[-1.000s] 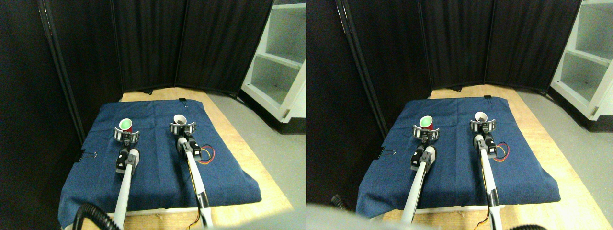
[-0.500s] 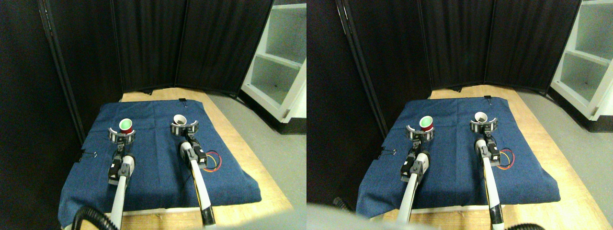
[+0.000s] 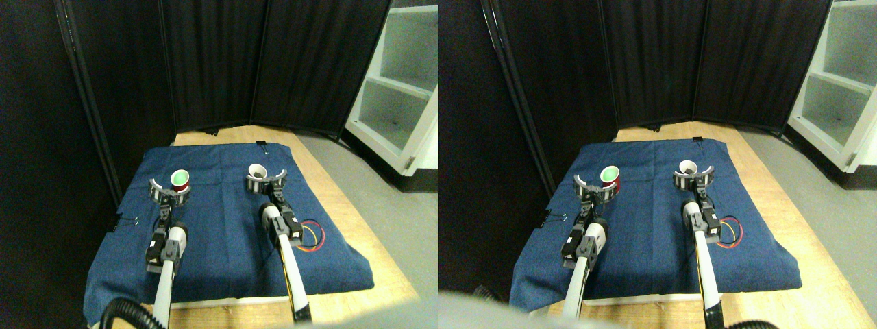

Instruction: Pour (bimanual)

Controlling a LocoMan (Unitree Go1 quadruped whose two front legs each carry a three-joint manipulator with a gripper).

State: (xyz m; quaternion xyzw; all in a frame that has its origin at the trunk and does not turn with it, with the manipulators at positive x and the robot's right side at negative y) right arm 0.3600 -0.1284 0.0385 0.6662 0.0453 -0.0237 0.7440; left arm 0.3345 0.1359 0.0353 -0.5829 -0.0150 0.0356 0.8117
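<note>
On the blue cloth (image 3: 226,233) that covers the wooden table (image 3: 356,226) stand two small cups, both upright and well apart. The red cup (image 3: 179,181) is on the left side of the cloth, toward the back; its inside looks bright green from where I stand. The white cup (image 3: 258,171) sits to the right of it, at about the same depth, with a dark inside near the bottom.

The left gripper (image 3: 167,194) has its curved jaws spread; the red cup is at their right tip, more beside the gripper than inside it, and I cannot tell whether they touch. The right gripper (image 3: 266,182) cradles the near side of the white cup, its jaws curving around the base; whether they press on the cup or just sit close, I cannot tell.

Red and yellow wires (image 3: 312,236) loop on the cloth beside the right arm. A black clip (image 3: 129,221) pinches the cloth's left edge.
</note>
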